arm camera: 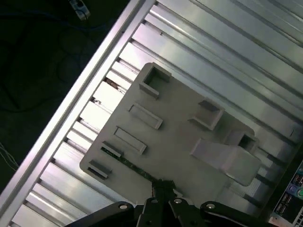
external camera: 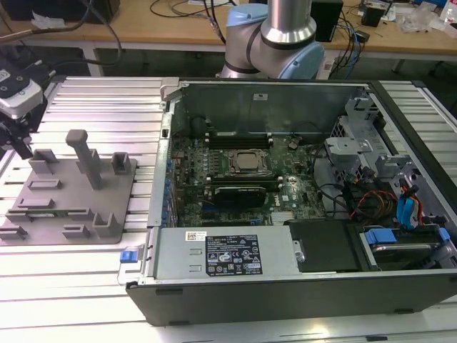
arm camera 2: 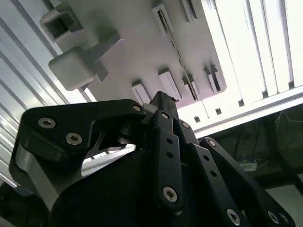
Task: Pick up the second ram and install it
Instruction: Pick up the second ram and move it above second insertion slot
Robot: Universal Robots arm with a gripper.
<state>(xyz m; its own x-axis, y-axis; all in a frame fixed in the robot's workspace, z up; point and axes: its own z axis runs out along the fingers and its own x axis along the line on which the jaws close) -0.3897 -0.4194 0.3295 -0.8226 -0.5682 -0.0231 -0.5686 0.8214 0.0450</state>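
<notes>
Fingers (external camera: 21,143) are half cut off at the exterior view's left edge, near a grey fixture (external camera: 68,189) on the ribbed aluminium counter (external camera: 100,107) beside the open computer case (external camera: 285,286). The second ram (external camera: 51,212), a faint green strip, lies in a fixture slot. A wooden counter (external camera: 157,28) with cables stands behind. In the first wrist view the fingers (arm camera: 161,189) are clenched on nothing, and the ram (arm camera: 128,164) shows near their tips. In the second wrist view dark linkage hides much of the fixture.
</notes>
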